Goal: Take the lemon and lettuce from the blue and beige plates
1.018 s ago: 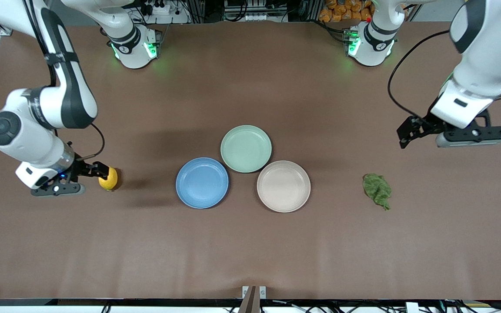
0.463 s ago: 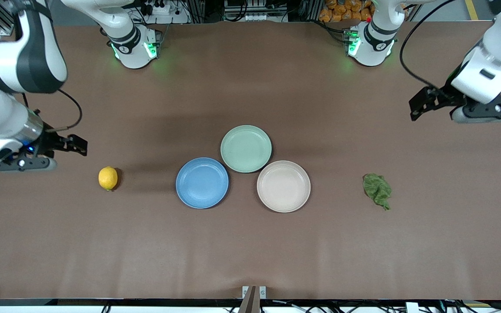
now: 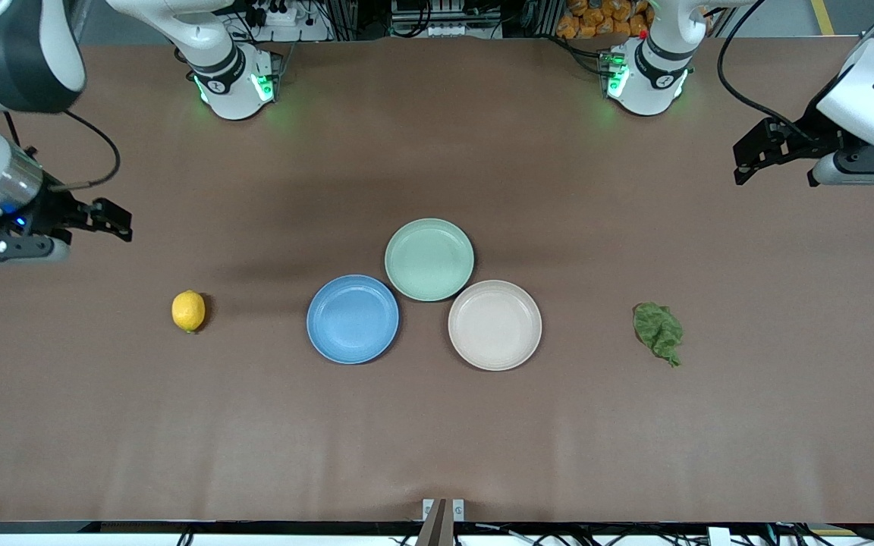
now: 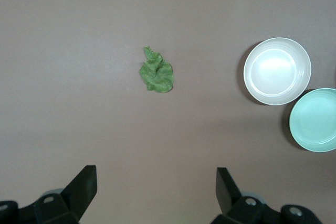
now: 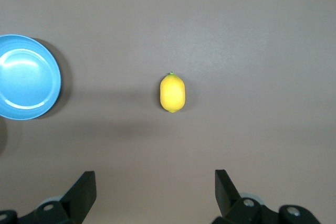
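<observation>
The lemon [image 3: 188, 311] lies on the bare table toward the right arm's end, apart from the blue plate [image 3: 353, 318]; it also shows in the right wrist view [image 5: 172, 93]. The lettuce [image 3: 658, 331] lies on the table toward the left arm's end, apart from the beige plate [image 3: 495, 324]; it shows in the left wrist view [image 4: 156, 71]. Both plates are empty. My right gripper [image 3: 114, 220] is open and empty, raised above the table near the lemon. My left gripper [image 3: 756, 155] is open and empty, raised above the table near the lettuce.
A mint-green plate [image 3: 429, 258], empty, touches the blue and beige plates on the side away from the front camera. The arms' bases [image 3: 232, 80] stand along the table's back edge.
The right gripper let go of the lemon and rose away toward its end of the table. The left gripper also rose and drew back from the lettuce.
</observation>
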`<action>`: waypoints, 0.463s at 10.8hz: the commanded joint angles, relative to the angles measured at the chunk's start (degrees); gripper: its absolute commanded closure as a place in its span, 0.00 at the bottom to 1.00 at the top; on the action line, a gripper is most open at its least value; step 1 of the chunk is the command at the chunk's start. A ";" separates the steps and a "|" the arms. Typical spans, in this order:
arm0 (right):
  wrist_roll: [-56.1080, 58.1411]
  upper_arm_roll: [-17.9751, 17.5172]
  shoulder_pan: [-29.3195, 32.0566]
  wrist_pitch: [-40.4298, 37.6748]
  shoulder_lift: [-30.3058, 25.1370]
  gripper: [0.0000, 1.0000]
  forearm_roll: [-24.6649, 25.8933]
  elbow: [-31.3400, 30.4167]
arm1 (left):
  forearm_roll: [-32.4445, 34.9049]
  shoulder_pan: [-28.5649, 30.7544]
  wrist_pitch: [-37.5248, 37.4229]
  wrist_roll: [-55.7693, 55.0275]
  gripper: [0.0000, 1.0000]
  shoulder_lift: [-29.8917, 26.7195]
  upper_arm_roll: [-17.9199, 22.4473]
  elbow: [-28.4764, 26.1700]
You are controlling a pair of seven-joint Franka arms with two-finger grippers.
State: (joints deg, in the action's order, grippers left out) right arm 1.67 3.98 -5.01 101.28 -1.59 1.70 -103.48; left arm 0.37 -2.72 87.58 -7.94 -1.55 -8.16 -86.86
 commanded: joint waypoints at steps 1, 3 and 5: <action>0.36 -0.38 0.62 -5.46 -0.69 0.00 -1.26 5.37 | -0.63 0.17 -1.62 1.88 0.00 -0.64 0.25 1.61; 0.00 0.32 0.09 -9.85 -1.04 0.00 -0.90 8.98 | -0.90 0.69 -1.98 2.14 0.00 -0.47 0.25 1.61; -0.17 2.77 -0.53 -10.22 -1.13 0.00 -2.91 10.22 | -0.72 1.58 -2.06 2.14 0.00 -0.47 0.07 1.61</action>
State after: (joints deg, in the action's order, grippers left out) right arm 1.65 4.96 -5.10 92.27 -2.67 0.67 -94.68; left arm 0.37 -2.08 86.68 -7.72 -1.61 -8.05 -85.76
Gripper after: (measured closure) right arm 0.000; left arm 0.000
